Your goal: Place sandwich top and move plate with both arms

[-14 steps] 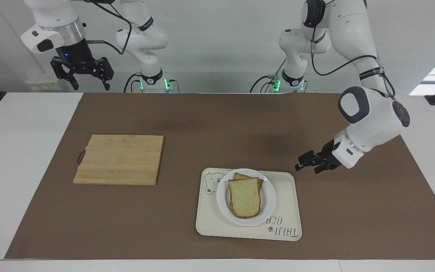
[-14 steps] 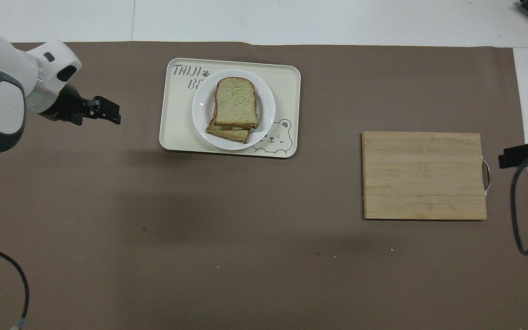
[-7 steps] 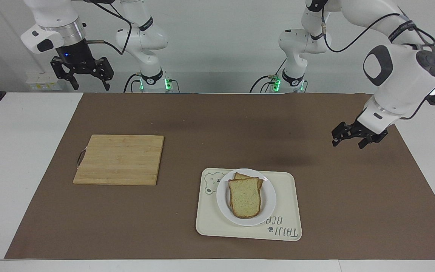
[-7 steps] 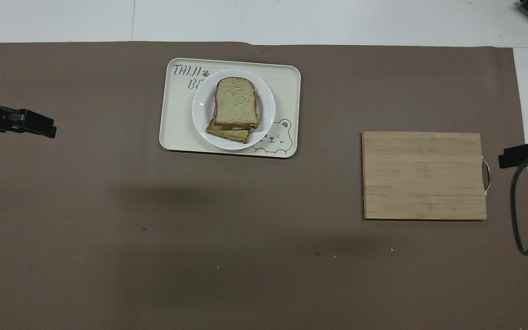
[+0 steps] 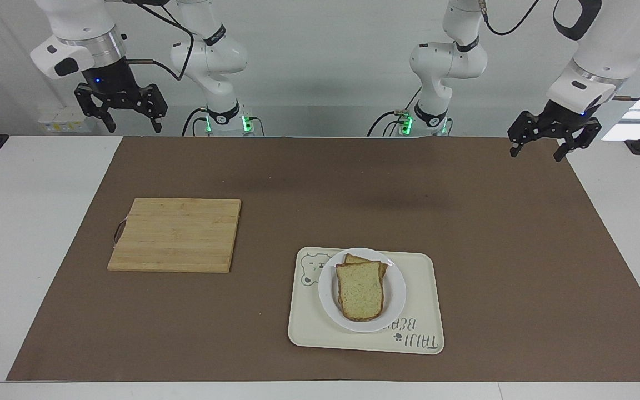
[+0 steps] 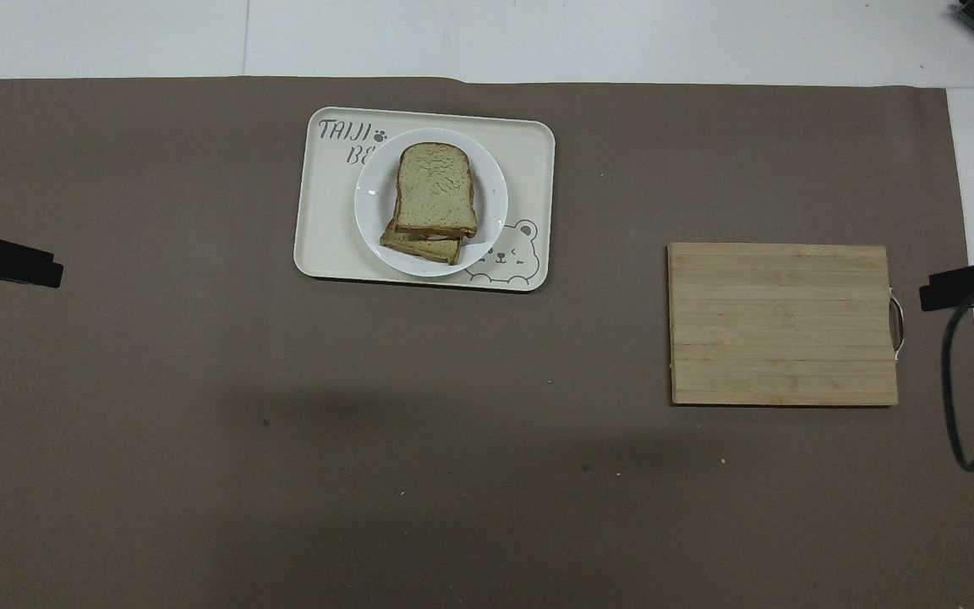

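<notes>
White counter [image 5: 36, 233] under a brown mat [image 5: 320, 183], pale wall above.

Left gripper [image 5: 554, 138] upper right, right gripper [image 5: 120, 109] upper left, both with fingers apart.

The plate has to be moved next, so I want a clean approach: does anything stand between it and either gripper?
Only the flat cutting board does, toward the right gripper. The plate sits on the tray; only bare mat separates it from the raised left gripper.

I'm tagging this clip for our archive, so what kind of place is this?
Probably a robotics lab staged as a kitchen: two white arms mounted at a table with a brown mat, a sandwich top on a plate in a bear-printed tray, and a wooden cutting board.
</notes>
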`<state>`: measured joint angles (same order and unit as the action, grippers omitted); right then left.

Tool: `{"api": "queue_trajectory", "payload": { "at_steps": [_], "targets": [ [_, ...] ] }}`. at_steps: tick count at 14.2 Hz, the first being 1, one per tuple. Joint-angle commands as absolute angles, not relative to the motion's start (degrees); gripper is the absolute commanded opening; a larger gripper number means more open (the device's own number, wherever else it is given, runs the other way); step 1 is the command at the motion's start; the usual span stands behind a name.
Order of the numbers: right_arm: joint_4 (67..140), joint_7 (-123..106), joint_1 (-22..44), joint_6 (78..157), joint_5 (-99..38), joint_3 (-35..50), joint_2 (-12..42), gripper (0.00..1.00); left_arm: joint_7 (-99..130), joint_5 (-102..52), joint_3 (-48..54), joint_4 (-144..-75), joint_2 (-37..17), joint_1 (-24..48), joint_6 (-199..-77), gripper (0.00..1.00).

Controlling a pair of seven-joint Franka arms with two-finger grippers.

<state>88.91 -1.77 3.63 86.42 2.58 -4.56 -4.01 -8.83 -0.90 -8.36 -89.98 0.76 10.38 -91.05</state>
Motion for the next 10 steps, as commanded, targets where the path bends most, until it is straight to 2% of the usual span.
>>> {"api": "queue_trajectory", "payload": {
  "at_steps": [1,10],
  "targets": [
    [89.82,-2.9,2.99,86.48,2.11,-4.31,-4.83,1.0,-9.32,0.35,-8.35,-91.23,1.76,10.37,-90.35,1.0],
    [89.82,-2.99,2.99,86.48,2.11,-4.31,-4.83,1.0,-6.15,0.35,-8.96,-91.23,1.76,10.2,-89.39,1.0]
  ]
}}
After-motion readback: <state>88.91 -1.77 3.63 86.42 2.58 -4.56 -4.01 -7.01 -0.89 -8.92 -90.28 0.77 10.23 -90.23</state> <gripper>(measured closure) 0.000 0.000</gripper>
